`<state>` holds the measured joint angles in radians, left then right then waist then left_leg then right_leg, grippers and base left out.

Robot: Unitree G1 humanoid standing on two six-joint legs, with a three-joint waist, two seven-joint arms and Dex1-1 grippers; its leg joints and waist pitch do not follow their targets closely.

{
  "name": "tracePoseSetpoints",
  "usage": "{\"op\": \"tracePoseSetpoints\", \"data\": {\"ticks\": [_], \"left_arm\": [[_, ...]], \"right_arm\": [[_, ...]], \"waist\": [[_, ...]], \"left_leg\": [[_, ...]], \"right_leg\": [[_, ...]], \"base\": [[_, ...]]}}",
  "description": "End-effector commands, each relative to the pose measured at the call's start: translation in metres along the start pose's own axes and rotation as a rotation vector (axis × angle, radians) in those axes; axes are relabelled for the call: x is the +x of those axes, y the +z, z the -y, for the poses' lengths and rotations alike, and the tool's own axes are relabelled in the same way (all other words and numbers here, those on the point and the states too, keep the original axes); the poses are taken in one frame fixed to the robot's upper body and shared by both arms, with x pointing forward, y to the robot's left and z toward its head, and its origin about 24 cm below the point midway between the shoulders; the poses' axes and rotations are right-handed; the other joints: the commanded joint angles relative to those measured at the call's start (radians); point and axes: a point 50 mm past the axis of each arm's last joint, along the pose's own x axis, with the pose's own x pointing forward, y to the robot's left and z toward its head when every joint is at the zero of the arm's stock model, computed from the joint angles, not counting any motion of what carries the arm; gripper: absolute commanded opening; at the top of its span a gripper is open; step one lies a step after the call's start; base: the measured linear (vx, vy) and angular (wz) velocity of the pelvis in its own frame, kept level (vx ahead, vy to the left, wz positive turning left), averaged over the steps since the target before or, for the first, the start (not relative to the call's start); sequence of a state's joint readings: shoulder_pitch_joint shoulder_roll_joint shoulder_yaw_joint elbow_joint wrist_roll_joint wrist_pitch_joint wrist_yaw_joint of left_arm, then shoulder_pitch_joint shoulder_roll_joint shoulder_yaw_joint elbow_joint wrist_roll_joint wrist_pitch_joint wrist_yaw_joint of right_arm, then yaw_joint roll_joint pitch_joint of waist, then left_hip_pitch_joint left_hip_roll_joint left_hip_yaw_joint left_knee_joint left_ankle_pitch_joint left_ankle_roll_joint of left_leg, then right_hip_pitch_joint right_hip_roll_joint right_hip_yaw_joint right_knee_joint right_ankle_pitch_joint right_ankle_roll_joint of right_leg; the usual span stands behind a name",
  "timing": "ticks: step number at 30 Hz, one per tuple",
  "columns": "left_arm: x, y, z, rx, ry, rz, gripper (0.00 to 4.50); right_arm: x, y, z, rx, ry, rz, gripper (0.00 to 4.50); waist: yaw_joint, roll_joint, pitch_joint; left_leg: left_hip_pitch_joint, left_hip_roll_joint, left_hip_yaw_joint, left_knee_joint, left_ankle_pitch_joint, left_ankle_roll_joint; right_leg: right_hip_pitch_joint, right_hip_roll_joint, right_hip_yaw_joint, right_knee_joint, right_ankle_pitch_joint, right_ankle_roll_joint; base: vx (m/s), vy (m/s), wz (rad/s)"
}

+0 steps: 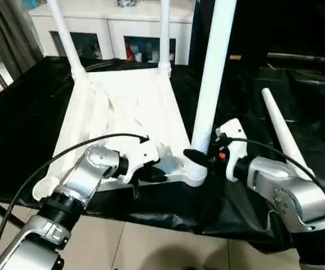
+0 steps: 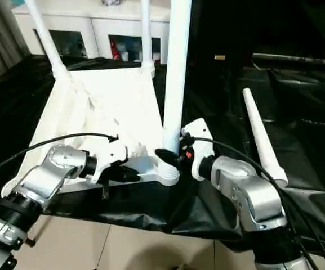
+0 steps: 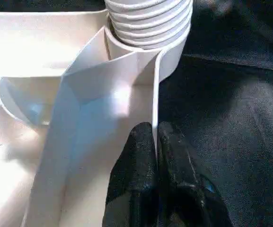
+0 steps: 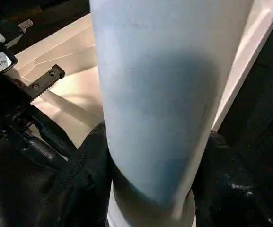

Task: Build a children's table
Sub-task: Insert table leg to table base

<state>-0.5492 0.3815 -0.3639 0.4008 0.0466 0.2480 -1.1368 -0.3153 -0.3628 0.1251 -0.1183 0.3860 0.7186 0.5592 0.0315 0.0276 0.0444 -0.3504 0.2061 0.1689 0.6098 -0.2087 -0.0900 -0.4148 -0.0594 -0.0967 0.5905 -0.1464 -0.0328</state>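
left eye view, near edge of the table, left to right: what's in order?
Empty corner socket → left gripper pinching the tabletop rim → upright leg in its socket, gripped by the right gripper → loose leg lying on the black cover.

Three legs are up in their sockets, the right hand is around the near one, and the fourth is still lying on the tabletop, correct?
Not quite: the fourth leg lies on the black cloth beside the tabletop, as the left eye view shows. The right hand is around the near leg, and three legs stand in sockets.
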Motion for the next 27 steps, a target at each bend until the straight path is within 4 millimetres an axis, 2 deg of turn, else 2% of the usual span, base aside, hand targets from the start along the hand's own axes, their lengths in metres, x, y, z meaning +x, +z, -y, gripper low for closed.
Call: {"op": "tracePoseSetpoints", "data": {"ticks": [1, 6, 12, 15, 16, 19, 20, 21, 22, 23, 25, 27], "left_arm": [[-0.007, 0.005, -0.004, 0.023, 0.042, -0.003, 0.0], [-0.008, 0.004, -0.005, 0.025, 0.05, -0.009, 0.0], [-0.009, 0.004, -0.006, 0.021, 0.049, -0.009, 0.0], [-0.009, 0.003, -0.007, 0.021, 0.052, -0.01, 0.0], [-0.009, 0.003, -0.007, 0.021, 0.053, -0.009, 0.0], [-0.01, 0.004, -0.008, 0.022, 0.057, -0.008, 0.0], [-0.01, 0.004, -0.009, 0.023, 0.059, -0.009, 0.0], [-0.01, 0.004, -0.009, 0.023, 0.06, -0.009, 0.0], [-0.011, 0.004, -0.01, 0.025, 0.063, -0.008, 0.0], [-0.011, 0.004, -0.01, 0.025, 0.063, -0.009, 0.0], [-0.011, 0.005, -0.01, 0.027, 0.063, -0.009, 0.0], [-0.011, 0.005, -0.011, 0.028, 0.064, -0.008, 0.0]], "right_arm": [[0.001, -0.005, -0.001, 0.013, 0.014, -0.032, 1.89], [0.003, -0.002, -0.001, 0.054, 0.022, 0.021, 1.89], [-0.003, -0.006, 0.003, 0.147, 0.03, 0.082, 1.89], [-0.007, -0.015, 0.005, 0.178, 0.015, 0.092, 1.89], [-0.008, -0.019, 0.005, 0.185, 0.006, 0.094, 1.89], [-0.01, -0.026, 0.006, 0.195, -0.014, 0.105, 1.89], [-0.011, -0.029, 0.007, 0.202, -0.03, 0.118, 1.89], [-0.011, -0.031, 0.008, 0.208, -0.042, 0.125, 1.89], [-0.012, -0.035, 0.011, 0.231, -0.075, 0.156, 1.89], [-0.011, -0.036, 0.012, 0.241, -0.085, 0.165, 1.89], [-0.01, -0.038, 0.013, 0.257, -0.097, 0.182, 1.89], [-0.009, -0.041, 0.013, 0.269, -0.105, 0.195, 1.89]], "waist": [[0.005, -0.017, -0.065], [0.005, -0.017, -0.066], [0.006, -0.013, -0.066], [0.006, -0.013, -0.065], [0.006, -0.009, -0.065], [0.006, -0.01, -0.065], [0.007, -0.006, -0.064], [0.005, -0.009, -0.064], [0.006, -0.006, -0.064], [0.005, -0.007, -0.064], [0.004, -0.002, -0.064], [0.003, -0.004, -0.063]], "left_leg": [[-0.009, 0.007, -0.001, -0.064, -0.11, 0.06], [-0.01, 0.005, -0.001, -0.063, -0.111, 0.059], [-0.01, 0.005, -0.001, -0.064, -0.115, 0.062], [-0.009, 0.006, -0.001, -0.065, -0.12, 0.061], [-0.009, 0.006, -0.001, -0.065, -0.124, 0.059], [-0.009, 0.006, -0.003, -0.065, -0.128, 0.058], [-0.007, 0.007, -0.003, -0.066, -0.132, 0.057], [-0.008, 0.006, -0.003, -0.066, -0.137, 0.058], [-0.008, 0.005, -0.002, -0.066, -0.141, 0.058], [-0.008, 0.005, -0.003, -0.066, -0.143, 0.057], [-0.007, 0.006, -0.004, -0.067, -0.149, 0.057], [-0.008, 0.004, -0.005, -0.067, -0.154, 0.056]], "right_leg": [[0.064, -0.068, 0.045, -0.088, -0.435, -0.058], [0.064, -0.069, 0.045, -0.09, -0.44, -0.057], [0.064, -0.068, 0.044, -0.092, -0.435, -0.057], [0.062, -0.068, 0.043, -0.093, -0.441, -0.059], [0.062, -0.069, 0.043, -0.095, -0.448, -0.057], [0.064, -0.069, 0.042, -0.094, -0.449, -0.057], [0.062, -0.069, 0.042, -0.094, -0.45, -0.058], [0.062, -0.069, 0.041, -0.096, -0.453, -0.059], [0.062, -0.07, 0.042, -0.098, -0.461, -0.057], [0.062, -0.071, 0.041, -0.098, -0.466, -0.058], [0.061, -0.07, 0.039, -0.1, -0.465, -0.064], [0.063, -0.068, 0.039, -0.099, -0.464, -0.064]], "base": [[0.0, 0.0, 0.0], [0.0, 0.0, 0.0], [0.0, 0.0, 0.0], [0.0, 0.0, 0.0], [0.0, 0.0, 0.0], [0.0, 0.0, 0.0], [0.0, 0.0, 0.0], [0.0, 0.0, 0.0], [0.0, 0.0, 0.0], [0.0, 0.0, 0.0], [0.0, 0.0, 0.0], [0.0, 0.0, 0.0]]}}
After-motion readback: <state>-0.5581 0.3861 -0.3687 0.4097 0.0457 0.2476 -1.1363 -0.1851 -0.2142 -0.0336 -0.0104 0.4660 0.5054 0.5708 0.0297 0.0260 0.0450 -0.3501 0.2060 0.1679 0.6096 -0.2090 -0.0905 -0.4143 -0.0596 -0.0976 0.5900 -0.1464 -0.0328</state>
